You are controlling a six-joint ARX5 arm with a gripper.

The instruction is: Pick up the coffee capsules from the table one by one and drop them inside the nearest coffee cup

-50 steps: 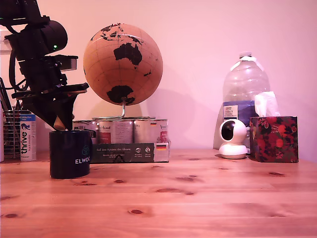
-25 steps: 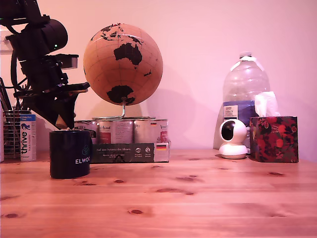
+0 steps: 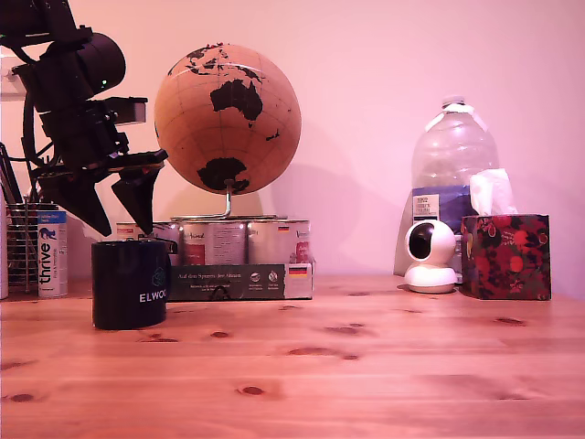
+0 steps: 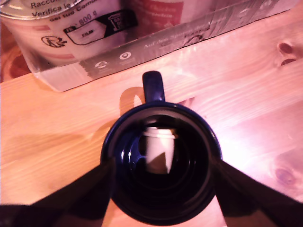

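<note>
The coffee cup (image 3: pixel 129 283), a dark navy mug with white "ELWO" lettering, stands on the wooden table at the exterior view's left. My gripper (image 3: pixel 122 229) hangs straight above it, open, with its two dark fingers spread apart and nothing between them. In the wrist view I look down into the cup (image 4: pixel 153 87), its handle pointing toward the cans. One cream-beige coffee capsule (image 4: pixel 158 149) lies on the bottom of the cup. My gripper (image 4: pixel 162 163) frames the cup's rim, one finger on each side of it.
Behind the cup stand a shrink-wrapped pack of tin cans (image 3: pixel 239 259) and a cork globe (image 3: pixel 227 119). A wire-mesh holder (image 3: pixel 20 247) and a "thrive" tube (image 3: pixel 50 251) are at the far left. A white camera (image 3: pixel 430 256), a water bottle (image 3: pixel 452 174) and a tissue box (image 3: pixel 505 256) stand at the right.
My gripper held the capsule just above the cup one second ago. Its fingers have since spread apart and lifted slightly, and the capsule has dropped into the cup.
</note>
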